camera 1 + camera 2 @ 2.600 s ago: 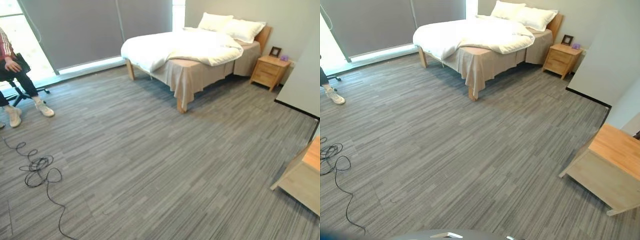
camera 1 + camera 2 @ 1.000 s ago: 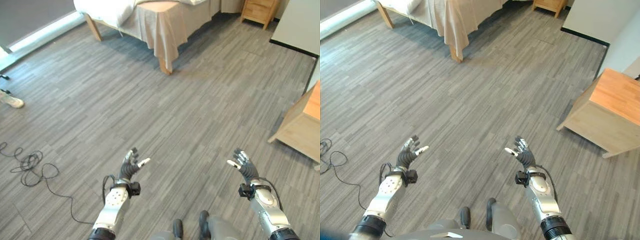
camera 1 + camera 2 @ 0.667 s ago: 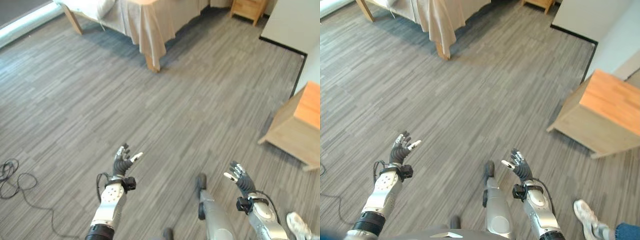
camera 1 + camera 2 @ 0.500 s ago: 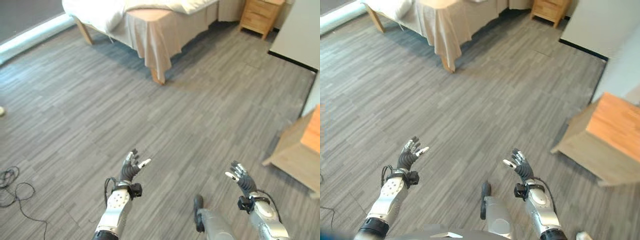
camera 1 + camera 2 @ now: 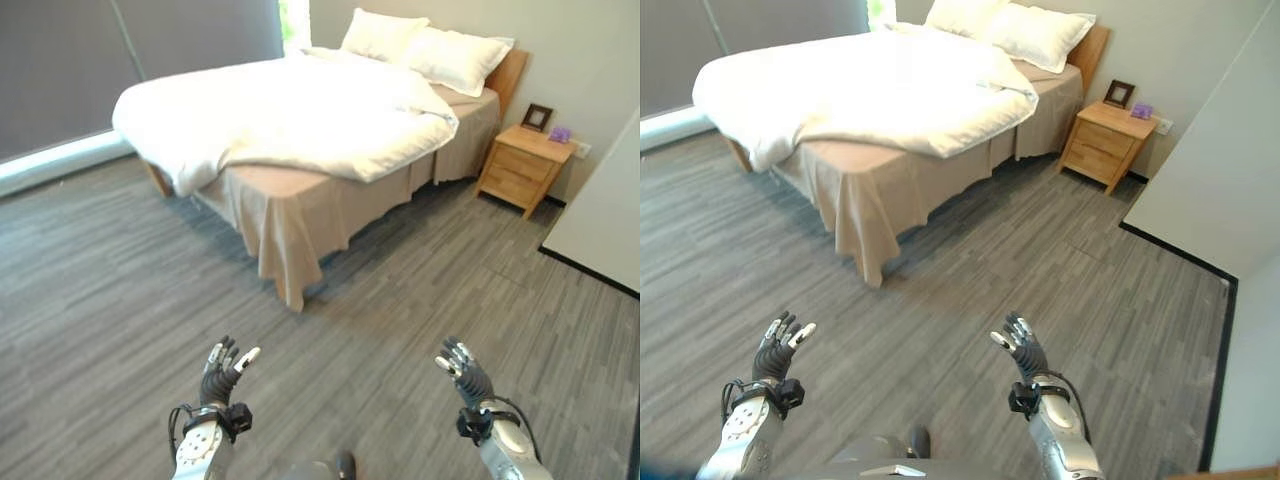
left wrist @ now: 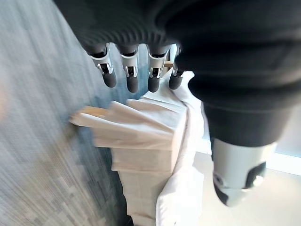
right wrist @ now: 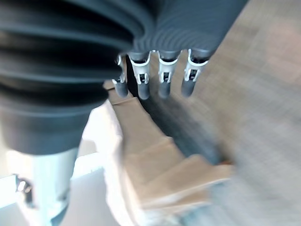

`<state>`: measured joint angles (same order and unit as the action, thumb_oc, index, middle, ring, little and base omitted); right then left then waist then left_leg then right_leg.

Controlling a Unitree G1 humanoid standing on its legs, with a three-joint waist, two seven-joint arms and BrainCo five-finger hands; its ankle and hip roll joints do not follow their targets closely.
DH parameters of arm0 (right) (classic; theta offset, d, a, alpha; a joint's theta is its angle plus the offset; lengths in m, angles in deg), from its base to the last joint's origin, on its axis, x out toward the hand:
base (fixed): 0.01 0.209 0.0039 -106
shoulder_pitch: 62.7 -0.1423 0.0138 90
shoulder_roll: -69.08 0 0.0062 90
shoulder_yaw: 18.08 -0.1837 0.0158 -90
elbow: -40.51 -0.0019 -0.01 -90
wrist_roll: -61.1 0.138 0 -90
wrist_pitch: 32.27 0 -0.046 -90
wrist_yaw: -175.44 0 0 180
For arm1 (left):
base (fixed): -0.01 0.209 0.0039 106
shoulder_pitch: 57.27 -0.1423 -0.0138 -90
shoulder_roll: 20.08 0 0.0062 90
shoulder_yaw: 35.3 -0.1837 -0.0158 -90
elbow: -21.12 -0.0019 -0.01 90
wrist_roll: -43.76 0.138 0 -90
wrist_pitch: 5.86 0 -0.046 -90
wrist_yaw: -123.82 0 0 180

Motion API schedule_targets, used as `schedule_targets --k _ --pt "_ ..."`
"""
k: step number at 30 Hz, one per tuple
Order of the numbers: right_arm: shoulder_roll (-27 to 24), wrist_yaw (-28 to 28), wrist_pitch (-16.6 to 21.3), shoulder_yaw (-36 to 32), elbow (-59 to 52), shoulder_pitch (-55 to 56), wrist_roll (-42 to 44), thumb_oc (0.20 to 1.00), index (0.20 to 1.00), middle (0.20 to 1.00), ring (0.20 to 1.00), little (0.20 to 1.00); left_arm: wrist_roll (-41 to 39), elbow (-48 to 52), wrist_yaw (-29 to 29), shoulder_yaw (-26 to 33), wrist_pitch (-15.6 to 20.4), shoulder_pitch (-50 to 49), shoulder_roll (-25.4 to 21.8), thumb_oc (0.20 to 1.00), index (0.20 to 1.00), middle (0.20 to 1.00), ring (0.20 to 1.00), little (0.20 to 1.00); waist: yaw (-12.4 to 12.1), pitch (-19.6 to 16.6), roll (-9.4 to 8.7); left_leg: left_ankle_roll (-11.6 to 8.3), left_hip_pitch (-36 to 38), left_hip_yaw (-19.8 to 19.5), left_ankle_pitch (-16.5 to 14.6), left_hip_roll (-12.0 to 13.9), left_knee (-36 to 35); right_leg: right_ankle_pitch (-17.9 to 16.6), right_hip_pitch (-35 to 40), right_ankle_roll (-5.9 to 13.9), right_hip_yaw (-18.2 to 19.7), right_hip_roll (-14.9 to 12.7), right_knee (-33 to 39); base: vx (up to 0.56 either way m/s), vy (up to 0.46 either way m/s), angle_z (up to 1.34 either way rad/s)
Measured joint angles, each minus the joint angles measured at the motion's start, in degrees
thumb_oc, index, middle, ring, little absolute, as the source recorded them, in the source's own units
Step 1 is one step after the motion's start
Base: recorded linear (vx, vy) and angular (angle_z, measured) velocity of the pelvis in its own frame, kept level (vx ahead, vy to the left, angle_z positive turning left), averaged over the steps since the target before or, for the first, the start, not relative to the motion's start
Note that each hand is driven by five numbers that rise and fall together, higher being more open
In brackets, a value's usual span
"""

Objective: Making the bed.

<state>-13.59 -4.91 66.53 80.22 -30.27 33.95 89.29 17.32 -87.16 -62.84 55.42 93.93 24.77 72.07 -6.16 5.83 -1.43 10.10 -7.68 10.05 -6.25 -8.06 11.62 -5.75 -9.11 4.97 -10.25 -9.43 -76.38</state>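
A bed (image 5: pixel 290 215) with a beige skirt stands ahead, its near corner a short way in front of me. A rumpled white duvet (image 5: pixel 290 120) lies askew across it and leaves the beige near corner bare. Two white pillows (image 5: pixel 420 45) rest against the wooden headboard. My left hand (image 5: pixel 222 373) and right hand (image 5: pixel 463 373) are raised over the floor, both open and empty, well short of the bed. Both wrist views look past straight fingers (image 6: pixel 131 77) at the bed's skirted corner (image 7: pixel 160 165).
A wooden nightstand (image 5: pixel 524 165) with a small picture frame stands right of the bed. A pale wall panel (image 5: pixel 610 220) runs along the right. Grey blinds (image 5: pixel 120 60) cover the window behind the bed. Grey striped floor (image 5: pixel 120 290) lies between me and the bed.
The camera has lifted and come nearer the bed, which now shows whole. The wooden table at the right and the person's shoe have left the picture. Both hands stay raised and open.
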Motion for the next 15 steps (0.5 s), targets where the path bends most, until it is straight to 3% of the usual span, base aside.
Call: schedule_targets --k 1,2,3,4,5,6,7,8,9,10,11,13,15 --pt "-0.9 0.0 -0.3 0.7 -0.2 0.3 0.0 1.000 1.000 1.000 1.000 1.000 0.1 0.0 0.2 0.0 0.3 0.4 0.8 1.000 1.000 1.000 1.000 1.000 0.8 0.7 1.44 -0.11 2.6 -1.1 -0.3 0.7 -1.6 3.3 -3.9 -1.43 -0.5 0.0 0.7 0.75 -0.082 0.46" --pt "-2.6 -0.4 -0.7 1.4 -1.5 1.4 0.8 1.000 1.000 1.000 1.000 1.000 0.0 0.3 0.0 0.4 1.3 1.1 1.1 1.000 1.000 1.000 1.000 1.000 2.6 0.6 3.68 -1.74 6.9 -4.9 -1.1 1.1 -4.0 10.9 -11.7 -1.92 0.3 1.7 7.1 0.57 -0.140 1.02" --pt "-2.6 -0.5 -0.5 0.2 -1.4 2.0 1.8 1.000 1.000 1.000 1.000 1.000 -0.1 -0.3 0.0 0.7 1.6 2.4 1.2 1.000 1.000 1.000 1.000 1.000 4.8 0.9 4.72 -2.63 9.4 -8.6 -1.7 1.9 -5.5 13.9 -13.6 -2.11 0.3 3.4 16.8 0.61 -0.172 1.84" --pt "-3.2 -0.4 -0.6 -1.2 -0.8 3.1 2.1 1.000 1.000 1.000 1.000 1.000 -0.2 -0.2 0.2 1.0 2.2 4.2 0.1 1.000 1.000 1.000 1.000 1.000 6.3 1.1 4.11 -4.18 14.6 -12.5 -2.1 2.4 -9.7 14.0 -15.6 -0.89 2.8 4.9 34.7 0.62 -0.191 1.71" --pt "-4.1 -0.5 -0.6 -1.2 -0.6 3.7 2.1 1.000 1.000 1.000 1.000 1.000 -0.2 -0.1 0.3 1.4 2.7 4.2 -0.8 1.000 1.000 1.000 1.000 1.000 6.3 1.5 2.69 -4.80 17.4 -13.6 -2.7 2.6 -11.5 13.4 -16.1 -0.73 4.7 5.6 42.9 0.42 -0.120 1.38" --pt "-4.9 -0.6 -0.6 -1.4 -0.6 4.9 2.1 1.000 1.000 1.000 1.000 1.000 -0.2 -0.2 0.2 2.2 3.0 3.6 -2.2 1.000 1.000 1.000 1.000 1.000 6.5 1.0 1.14 -5.41 20.1 -15.7 -4.1 2.9 -12.7 11.9 -15.9 -0.08 7.9 6.8 55.7 0.60 -0.265 1.25" --pt "-5.4 -0.6 -0.6 -2.9 -0.7 7.2 2.0 1.000 1.000 1.000 1.000 1.000 -0.2 -0.5 0.0 2.9 2.9 1.2 -5.5 1.000 1.000 1.000 1.000 1.000 7.1 -0.3 -3.14 -6.27 25.1 -18.3 -6.5 3.0 -13.6 9.3 -14.2 -1.66 12.5 7.3 69.0 0.52 -0.258 1.34" --pt "-5.7 -0.6 -0.6 -3.5 -0.6 8.2 2.0 1.000 1.000 1.000 1.000 1.000 -0.2 -0.7 -0.1 2.9 2.7 -0.4 -6.4 1.000 1.000 1.000 1.000 1.000 7.4 -1.1 -4.79 -7.75 27.6 -19.1 -7.3 3.0 -14.0 9.2 -13.0 -2.38 12.7 7.1 69.9 0.53 -0.259 1.42" --pt "-6.3 -0.5 -0.6 -4.7 0.7 8.1 2.0 1.000 1.000 1.000 1.000 1.000 0.1 -2.0 -0.5 2.3 2.4 -0.4 -5.8 1.000 1.000 1.000 1.000 1.000 7.3 -1.6 -5.08 -8.60 29.3 -20.6 -8.2 4.0 -12.4 2.6 -11.5 -3.04 13.7 7.8 67.9 0.24 -0.125 1.13" --pt "-6.6 -0.2 -0.8 -6.3 1.6 8.5 2.1 1.000 1.000 1.000 1.000 1.000 0.2 -2.8 -0.6 1.0 1.9 0.1 -5.1 1.000 1.000 1.000 1.000 1.000 7.1 -1.8 -5.00 -9.27 28.7 -21.3 -8.3 4.5 -7.0 -1.3 -9.3 -5.23 13.8 8.4 66.7 0.23 -0.119 0.99" --pt "-7.3 -0.2 -0.6 -6.6 1.5 8.7 2.1 1.000 1.000 1.000 1.000 1.000 0.3 -2.8 -0.4 0.1 2.1 -0.4 -3.6 1.000 1.000 1.000 1.000 1.000 6.6 -2.4 -4.63 -10.02 26.9 -20.2 -8.9 4.9 -1.4 -2.9 -7.7 -8.19 13.8 8.8 66.5 0.29 -0.171 0.58" --pt "-9.1 -0.2 -0.1 -7.0 1.4 5.5 2.3 1.000 1.000 1.000 1.000 1.000 0.2 -2.9 0.2 -1.1 2.0 -0.4 -1.2 1.000 1.000 1.000 1.000 1.000 6.2 -3.0 -3.07 -11.96 21.7 -18.3 -9.9 5.7 0.6 -1.5 -3.5 -9.80 12.2 9.9 70.7 0.19 -0.150 0.39" --pt "-9.2 0.1 0.8 -7.5 1.0 1.5 5.3 1.000 1.000 1.000 1.000 1.000 -0.6 -2.7 0.3 -2.5 2.1 4.5 -0.9 1.000 1.000 1.000 1.000 1.000 6.5 -1.7 -3.34 -11.96 10.6 -17.7 -9.8 5.1 9.9 0.1 3.5 -10.40 9.6 10.5 75.3 0.21 -0.119 0.58"
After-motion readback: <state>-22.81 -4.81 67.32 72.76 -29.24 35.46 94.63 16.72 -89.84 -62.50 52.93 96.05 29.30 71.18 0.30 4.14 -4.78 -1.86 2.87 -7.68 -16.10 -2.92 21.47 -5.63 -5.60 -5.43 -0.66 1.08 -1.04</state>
